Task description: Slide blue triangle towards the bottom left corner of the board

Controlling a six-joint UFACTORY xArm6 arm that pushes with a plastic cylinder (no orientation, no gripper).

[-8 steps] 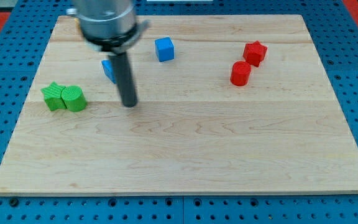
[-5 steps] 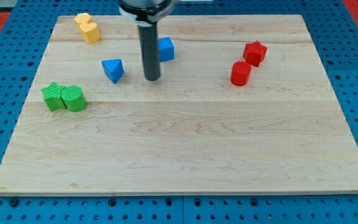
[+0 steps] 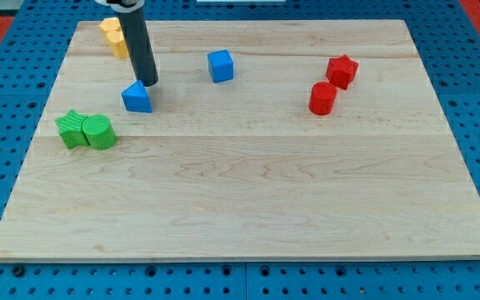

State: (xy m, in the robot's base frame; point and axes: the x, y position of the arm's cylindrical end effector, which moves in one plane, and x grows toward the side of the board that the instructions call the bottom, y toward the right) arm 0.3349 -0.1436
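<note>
Camera view shows no readable writing anywhere: my tip [image 3: 150, 84], the lower end of a straight dark rod with no gripper on it, touches the upper right edge of the blue triangle block [image 3: 137, 97], which lies in the upper left part of the pale wooden board [image 3: 248, 200]. Behind the rod sits a yellow block [image 3: 112, 35]; a green star block [image 3: 72, 128] touches a green cylinder block [image 3: 99, 132] below-left of the triangle. Rightward stand 1 blue cube [image 3: 220, 65] and 2 red blocks [image 3: 332, 85], all on the wooden board.
</note>
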